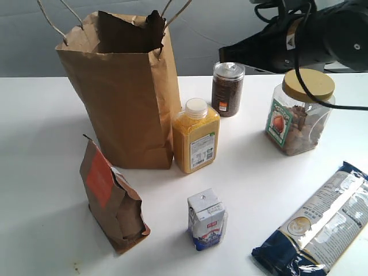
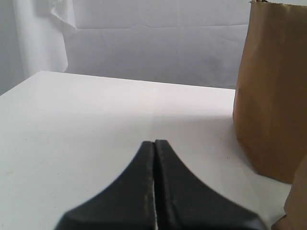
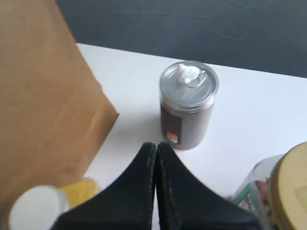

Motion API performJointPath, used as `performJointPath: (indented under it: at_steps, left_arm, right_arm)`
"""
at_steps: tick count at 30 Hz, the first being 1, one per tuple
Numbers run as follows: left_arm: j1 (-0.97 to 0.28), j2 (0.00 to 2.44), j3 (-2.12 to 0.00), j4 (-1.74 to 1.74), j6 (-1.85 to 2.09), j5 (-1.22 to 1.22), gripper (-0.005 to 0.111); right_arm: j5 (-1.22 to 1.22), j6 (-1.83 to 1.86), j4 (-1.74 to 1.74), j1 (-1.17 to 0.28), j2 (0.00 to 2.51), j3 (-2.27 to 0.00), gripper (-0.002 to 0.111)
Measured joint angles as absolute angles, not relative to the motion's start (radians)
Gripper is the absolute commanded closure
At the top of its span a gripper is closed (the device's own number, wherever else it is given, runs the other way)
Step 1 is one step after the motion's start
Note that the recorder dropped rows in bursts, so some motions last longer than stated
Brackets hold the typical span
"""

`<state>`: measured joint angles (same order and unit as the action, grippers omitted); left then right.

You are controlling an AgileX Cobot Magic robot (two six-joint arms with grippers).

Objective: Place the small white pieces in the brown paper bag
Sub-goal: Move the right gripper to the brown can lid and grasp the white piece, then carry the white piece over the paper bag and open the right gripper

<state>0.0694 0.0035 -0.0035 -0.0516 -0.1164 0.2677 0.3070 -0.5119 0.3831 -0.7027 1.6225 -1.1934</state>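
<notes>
Right wrist view: my right claw (image 3: 156,144) has its two black fingers pressed together with nothing between them. Just past the tips stands a dark jar (image 3: 187,108) with a silver lid, and one small white piece (image 3: 188,73) sits on that lid. I cannot see any other white pieces. The brown paper bag (image 3: 41,96) rises close beside the claw, upright with its mouth open, and the white cap of a yellow bottle (image 3: 36,208) shows below it.

From the exterior view, my right arm (image 1: 322,34) hangs above the table (image 1: 40,115), its tip near the dark jar. The yellow bottle stands against the bag's front corner. A jar with a tan lid (image 1: 299,112) is off to the right, a small carton (image 1: 206,219) stands in front, a blue packet (image 1: 319,224) lies at the right edge, and a pouch (image 1: 109,198) with an orange-red label stands before the bag.

My left claw (image 2: 154,143) is likewise closed and empty, well above bare table, with the bag off to one side.
</notes>
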Motion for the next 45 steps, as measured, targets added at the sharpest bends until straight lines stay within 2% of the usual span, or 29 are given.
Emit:
performJointPath:
  at_steps: [5,14,19,30,40,43,45]
  left_arm:
    - [0.069,0.003,-0.004,-0.052,-0.116,0.268,0.107]
    - [0.069,0.003,-0.004,-0.052,-0.116,0.268,0.107]
    - [0.069,0.003,-0.004,-0.052,-0.116,0.268,0.107]
    - [0.069,0.003,-0.004,-0.052,-0.116,0.268,0.107]
    - [0.069,0.003,-0.004,-0.052,-0.116,0.268,0.107]
    - [0.069,0.003,-0.004,-0.052,-0.116,0.268,0.107]
    - [0.069,0.003,-0.004,-0.052,-0.116,0.268,0.107]
  right_arm:
    - [0.296,-0.427,0.357,-0.648,1.745,-1.293,0.105]
    - [0.342,-0.282,0.215,-0.635,1.948,-1.542,0.061]
    - [0.404,-0.256,0.181,-0.635,2.042,-1.665,0.046]
    - [0.496,-0.25,0.153,-0.611,2.188,-1.859,0.046]
    - [0.504,-0.219,0.13,-0.607,2.238,-1.879,0.046]
    - [0.504,-0.217,0.128,-0.605,2.252,-1.879,0.049]
    - [0.498,-0.213,0.128,-0.605,2.259,-1.881,0.056]
